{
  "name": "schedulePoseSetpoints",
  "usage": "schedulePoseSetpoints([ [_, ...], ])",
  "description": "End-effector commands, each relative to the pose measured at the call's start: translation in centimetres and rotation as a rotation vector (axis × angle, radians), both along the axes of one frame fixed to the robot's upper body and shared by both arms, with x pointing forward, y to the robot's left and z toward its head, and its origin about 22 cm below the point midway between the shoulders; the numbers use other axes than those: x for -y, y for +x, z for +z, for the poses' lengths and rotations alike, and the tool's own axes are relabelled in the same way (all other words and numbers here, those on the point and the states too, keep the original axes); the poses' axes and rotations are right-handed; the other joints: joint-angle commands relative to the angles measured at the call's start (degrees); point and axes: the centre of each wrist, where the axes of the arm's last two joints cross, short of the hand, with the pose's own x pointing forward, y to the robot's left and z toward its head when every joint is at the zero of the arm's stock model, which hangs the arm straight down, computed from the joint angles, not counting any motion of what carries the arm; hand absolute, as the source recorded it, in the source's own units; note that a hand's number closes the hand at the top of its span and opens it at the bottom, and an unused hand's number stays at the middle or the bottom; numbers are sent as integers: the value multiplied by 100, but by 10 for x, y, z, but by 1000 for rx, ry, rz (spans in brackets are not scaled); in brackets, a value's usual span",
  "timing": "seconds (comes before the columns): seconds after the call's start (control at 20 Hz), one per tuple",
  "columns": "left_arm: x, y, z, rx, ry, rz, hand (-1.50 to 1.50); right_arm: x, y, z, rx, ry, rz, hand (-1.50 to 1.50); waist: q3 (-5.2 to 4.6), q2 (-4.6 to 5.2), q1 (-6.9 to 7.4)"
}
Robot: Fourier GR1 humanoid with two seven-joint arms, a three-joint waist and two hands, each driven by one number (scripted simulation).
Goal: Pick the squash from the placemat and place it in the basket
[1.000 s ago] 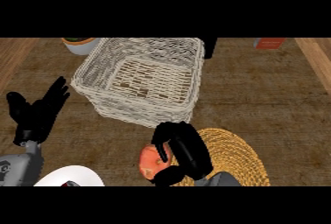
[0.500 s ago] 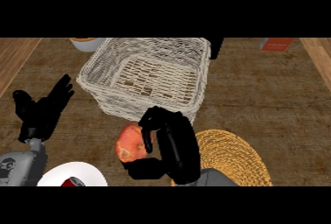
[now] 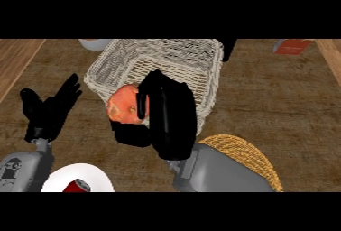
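The brown, mottled desk fills the view, with a lighter wooden strip along its left edge. Toward the far edge, left of the middle, stands the pale woven wicker basket, square-sided and open-topped, its weave showing through the walls. Near the front edge, right of centre, lies the round golden straw placemat, half hidden under the grey right forearm.

The right hand is up over the basket's near wall, its black fingers curled round the orange, lumpy squash, thumb below and the rest across its right side. The squash is off the placemat, carried in the air at the basket's front-left rim, partly over the wall. Whether it is already over the inside cannot be told.

The left hand rests near the left edge, fingers spread and upright, holding nothing.

By the front-left corner sits a white round plate with a small red thing on it. At the far-right corner is a small red box; a pale rounded vessel shows behind the basket.

The step in hand looks like the carry. The next move likely calls for bringing the squash further in past the rim, lowering it, then uncurling the fingers.
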Motion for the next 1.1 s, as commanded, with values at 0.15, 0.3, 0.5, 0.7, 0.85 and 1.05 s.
schedulePoseSetpoints([
  [0.15,5,1,-3,-13,-4,-32,0,-29,26,51,4,-25,-263,150,15,50,180],
  [0.3,6,8,2,7,7,-31,0,-40,37,69,-8,-49,-319,150,23,136,217],
  [0.5,13,11,1,5,-3,-21,0,-53,43,72,-24,-72,-368,150,39,154,192],
  [0.7,2,11,4,12,3,-20,0,-60,54,74,-32,-85,-391,150,42,177,246],
  [0.85,16,13,4,26,-6,-32,0,-57,66,65,-46,-49,-384,150,51,197,195],
  [1.05,3,17,4,18,11,-16,0,-56,72,58,-45,-24,-372,150,51,218,106],
])
